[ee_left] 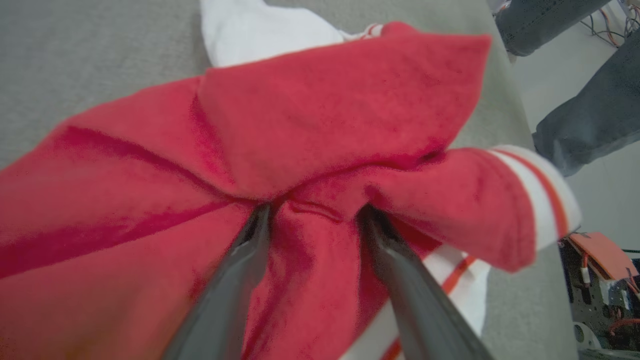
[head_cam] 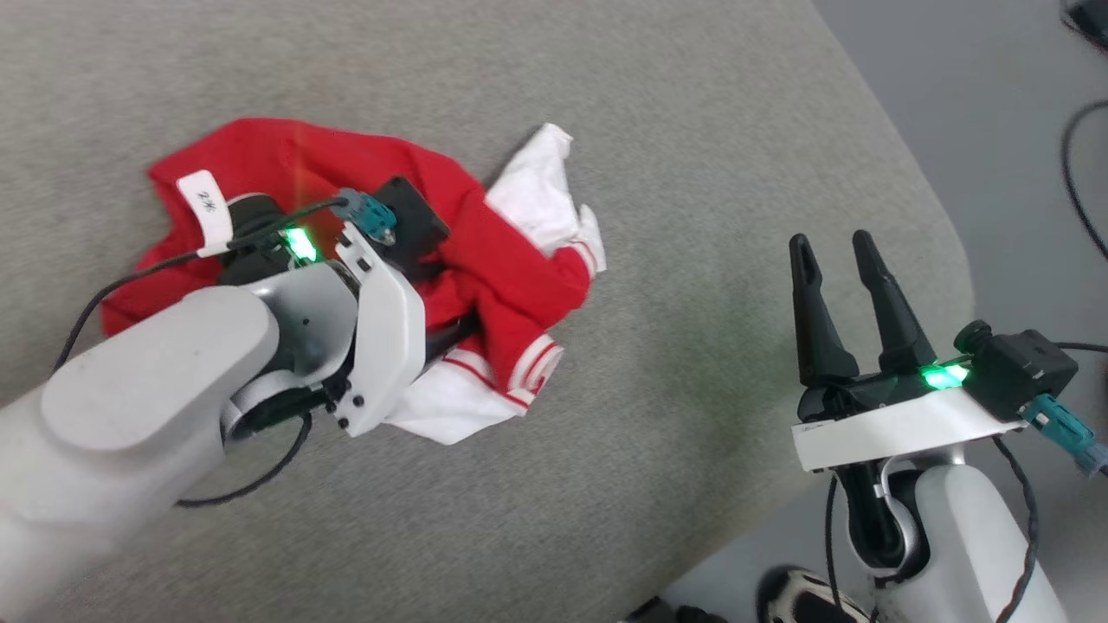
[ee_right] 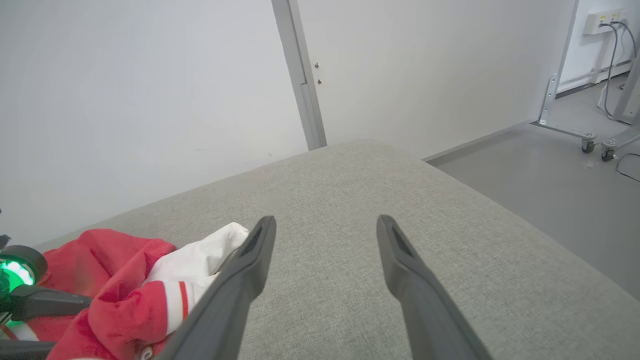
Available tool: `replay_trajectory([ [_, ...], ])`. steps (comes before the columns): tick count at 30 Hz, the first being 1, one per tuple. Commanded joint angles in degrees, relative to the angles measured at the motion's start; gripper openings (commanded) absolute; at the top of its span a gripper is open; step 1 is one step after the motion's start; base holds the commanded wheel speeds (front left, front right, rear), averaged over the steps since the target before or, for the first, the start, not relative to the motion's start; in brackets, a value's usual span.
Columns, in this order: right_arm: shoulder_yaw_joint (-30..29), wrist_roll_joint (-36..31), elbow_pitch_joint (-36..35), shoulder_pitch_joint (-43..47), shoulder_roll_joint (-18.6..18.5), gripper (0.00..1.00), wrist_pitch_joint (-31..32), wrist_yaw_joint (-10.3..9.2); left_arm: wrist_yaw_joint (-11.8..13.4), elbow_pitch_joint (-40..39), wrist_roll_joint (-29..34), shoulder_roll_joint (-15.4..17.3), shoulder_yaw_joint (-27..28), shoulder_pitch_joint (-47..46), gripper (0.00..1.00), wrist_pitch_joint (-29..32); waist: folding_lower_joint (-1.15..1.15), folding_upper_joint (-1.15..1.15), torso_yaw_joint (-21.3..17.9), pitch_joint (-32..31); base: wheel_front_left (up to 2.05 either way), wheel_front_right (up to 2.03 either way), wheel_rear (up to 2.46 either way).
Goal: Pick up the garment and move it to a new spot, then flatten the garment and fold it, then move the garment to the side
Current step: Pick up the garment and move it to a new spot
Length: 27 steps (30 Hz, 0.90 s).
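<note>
left gripper [ee_left: 315, 212]: in the left wrist view its two dark fingers stand spread wide. Their tips are sunk into folds of the garment [ee_left: 325, 100], with a ridge of red cloth lying between them.
left forearm [head_cam: 156, 381]: in the head view this pale arm reaches in from the lower left and lies over the heap, covering the fingers. A white paper tag [head_cam: 206, 212] on its cable bears writing too small to read.
garment: a crumpled heap on the left part of the cushion [head_cam: 649, 450]. The red body is bunched, and white sleeve cloth with red-and-white striped trim pokes out at its near and right sides.
right gripper [head_cam: 835, 242]: at the lower right of the head view, fingers spread and holding nothing. It is over the right edge of the cushion, well apart from the garment.
right wrist view: bare grey fabric shows between the open fingers, and the garment sits at the lower left.
cushion: grey woven upholstery with a rounded corner.
room: grey floor [ee_right: 525, 170], and a white wall [ee_right: 150, 75] with a grey upright strip. A wheeled metal frame [ee_right: 565, 100] and wall sockets [ee_right: 607, 20] with cables are at the far right.
person: legs in dark jeans [ee_left: 590, 115] stand past the cushion's edge in the left wrist view.
hard to make out: a dark-and-white shape [head_cam: 805, 597], cut off at the bottom of the head view.
</note>
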Motion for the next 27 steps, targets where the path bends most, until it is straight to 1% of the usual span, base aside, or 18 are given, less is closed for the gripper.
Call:
replay_trajectory([
  [1, -0.53, -1.33, 0.3, -0.76, -0.02, 1.0, -0.14, -0.02, 0.28, 0.9, -0.49, 0.14, -0.19, -1.31, 1.0, -2.22, 0.0, 0.0, 2.8, -2.42, 0.0, 0.0, 0.0],
  [4, -1.67, -3.75, 1.22, -0.89, -0.03, 1.0, -0.14, -0.02, 0.27, 0.73, -3.48, -1.49, -0.19, -2.21, 1.0, -7.88, 0.0, 0.0, 5.89, -4.67, 0.0, 0.0, 0.0],
  [6, -2.2, -5.48, 1.71, -0.96, -0.04, 1.0, -0.14, -0.02, 0.26, 1.09, -5.0, -1.91, -0.2, -2.13, 1.0, -12.43, 0.0, 0.0, 8.04, -6.27, 0.0, 0.0, 0.0],
  [8, -2.85, -7.4, 2.48, -0.85, -0.03, 1.0, -0.13, -0.02, 0.27, 2.49, -6.93, -2.27, -0.2, -0.79, 1.0, -17.28, 0.0, 0.0, 10.29, -7.9, 0.0, 0.0, 0.0],
  [9, -3.36, -8.27, 2.83, -0.76, -0.04, 1.0, -0.14, -0.02, 0.27, 3.19, -6.92, -2.79, -0.25, 0.13, 1.0, -19.66, 0.0, 0.0, 11.55, -8.77, 0.0, 0.0, 0.0],
  [14, -4.88, -12.67, 4.73, 0.11, -0.05, 1.0, -0.14, -0.02, 0.26, 10.88, -11.71, -4.95, 0.16, 6.45, 1.0, -33.79, 0.0, 0.0, 17.56, -13.09, 0.0, 0.0, 0.0],
  [15, -5.21, -13.37, 5.01, 0.35, -0.05, 1.0, -0.14, -0.02, 0.26, 12.8, -12.7, -5.29, 0.71, 8.07, 1.0, -35.67, 0.0, 0.0, 18.73, -13.89, 0.0, 0.0, 0.0],
  [17, -6.58, -14.72, 5.38, 1.11, -0.06, 1.0, -0.14, -0.03, 0.26, 16.24, -14.21, -6.92, 2.74, 11.27, 1.0, -37.58, 0.0, 0.0, 21.63, -15.57, 0.0, 0.0, 0.0],
  [18, -6.58, -14.72, 5.38, 1.11, -0.06, 1.0, -0.14, -0.03, 0.26, 16.24, -14.21, -6.92, 2.74, 11.27, 1.0, -37.58, 0.0, 0.0, 21.63, -15.57, 0.0, 0.0, 0.0],
  [19, -7.08, -15.16, 5.61, 1.39, -0.05, 1.0, -0.14, -0.02, 0.26, 17.7, -14.62, -7.63, 4.11, 12.97, 1.0, -37.95, 0.0, 0.0, 22.94, -16.27, 0.0, 0.0, 0.0],
  [21, -7.89, -16.2, 6.06, 1.99, -0.02, 1.0, -0.14, -0.02, 0.26, 19.12, -13.83, -8.88, 10.05, 15.92, 1.0, -38.1, 0.0, 0.0, 25.46, -17.61, 0.0, 0.0, 0.0],
  [27, -8.64, -18.37, 7.5, 3.83, -0.06, 1.0, -0.14, -0.03, 0.26, 19.3, -5.8, -10.97, 27.21, 30.34, 1.0, -38.12, 0.0, 0.0, 30.33, -21.67, 0.0, 0.0, 0.0],
])
